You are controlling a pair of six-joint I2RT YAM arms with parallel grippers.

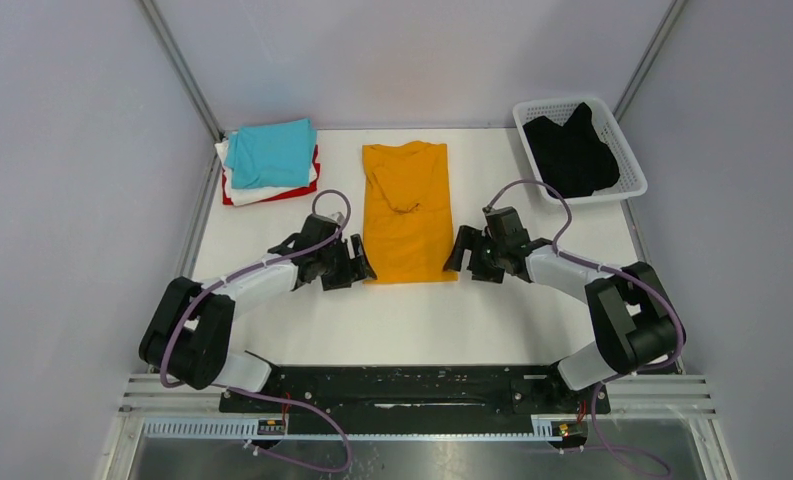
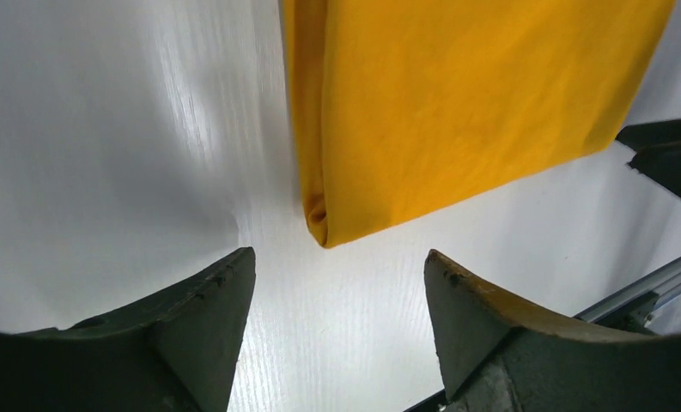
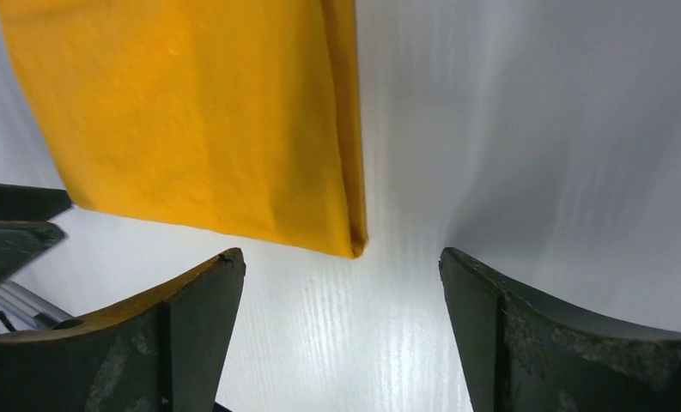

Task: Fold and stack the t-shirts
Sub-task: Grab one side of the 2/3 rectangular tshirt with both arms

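Note:
An orange-yellow t-shirt [image 1: 407, 210] lies folded lengthwise into a long strip at the table's middle. My left gripper [image 1: 360, 266] is open and empty just off its near left corner [image 2: 324, 227]. My right gripper [image 1: 459, 255] is open and empty just off its near right corner [image 3: 354, 240]. The shirt fills the top of both wrist views [image 2: 457, 103] [image 3: 191, 112]. A turquoise shirt [image 1: 270, 153] tops a folded stack with a white shirt [image 1: 234, 184] and a red shirt [image 1: 272, 196] at the back left. A black shirt [image 1: 570, 153] lies crumpled in the basket.
A white plastic lattice basket [image 1: 632, 165] stands at the back right corner of the white table [image 1: 422, 320]. Grey walls and metal frame posts close in the sides and back. The arm bases and a black rail [image 1: 402, 385] run along the near edge.

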